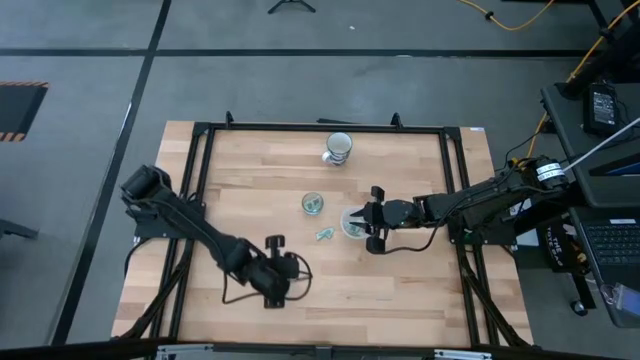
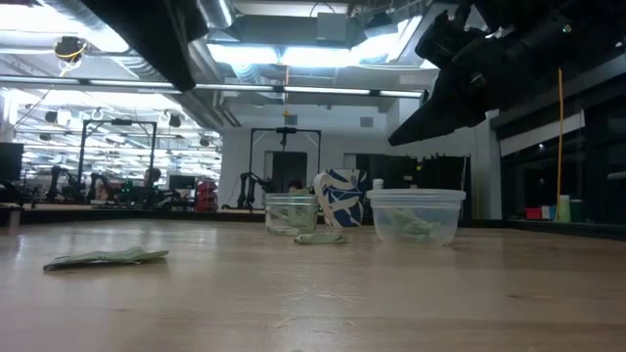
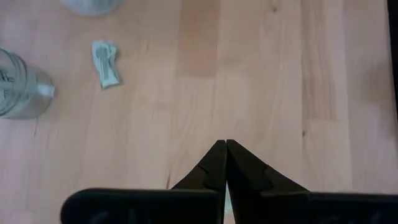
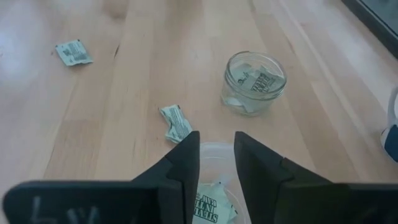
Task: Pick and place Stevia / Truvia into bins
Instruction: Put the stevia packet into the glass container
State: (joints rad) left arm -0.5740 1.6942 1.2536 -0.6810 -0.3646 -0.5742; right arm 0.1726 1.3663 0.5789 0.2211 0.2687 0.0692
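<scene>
With fingers parted over the plastic cup (image 4: 214, 180), right gripper (image 4: 216, 163) seemingly dropping a packet; left gripper (image 3: 225, 163) pressed together, moving near front.

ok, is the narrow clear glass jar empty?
No. The narrow clear glass jar stands upright with light green paper packets inside.

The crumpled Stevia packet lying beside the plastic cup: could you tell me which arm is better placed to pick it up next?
The right. Its gripper hangs open over the plastic cup, with the crumpled Stevia packet just beyond. The left gripper is shut, farther off toward the table's near edge.
</scene>
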